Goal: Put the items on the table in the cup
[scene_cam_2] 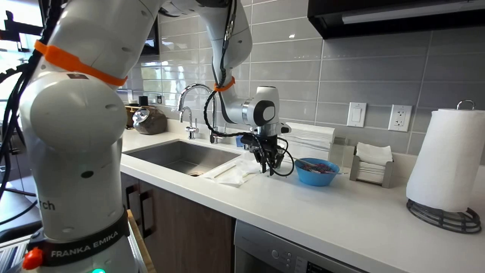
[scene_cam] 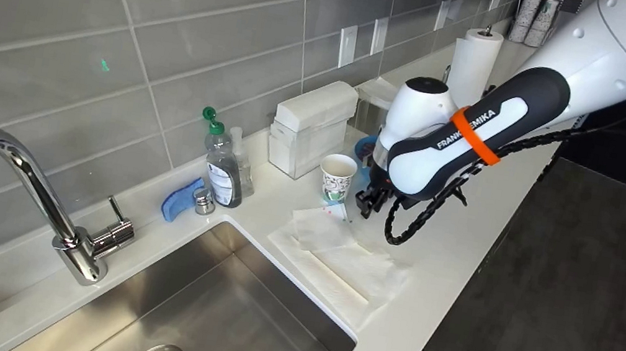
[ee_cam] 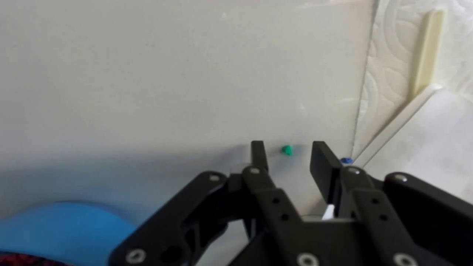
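Observation:
The white cup (scene_cam: 336,180), with bluish-green markings, stands upright on the white countertop (scene_cam: 466,237), beside my gripper in an exterior view. A tiny green item (ee_cam: 287,150) lies on the countertop in the wrist view. My gripper (ee_cam: 289,152) is open, its two fingertips apart with the green item seen between them; nothing is held. A small blue item (ee_cam: 346,160) lies just beyond the right finger, at the paper's edge. In both exterior views my gripper (scene_cam: 370,203) (scene_cam_2: 267,170) points down, low over the countertop. These tiny items are too small to make out clearly there.
A blue bowl (scene_cam_2: 317,172) with dark red contents and utensils stands close to the gripper. Paper towels (scene_cam: 346,262) with a cream stick (ee_cam: 428,55) lie towards the steel sink (scene_cam: 239,327). Napkin stacks (scene_cam: 313,128), a soap bottle (scene_cam: 222,170) and a towel roll (scene_cam_2: 447,159) stand along the counter.

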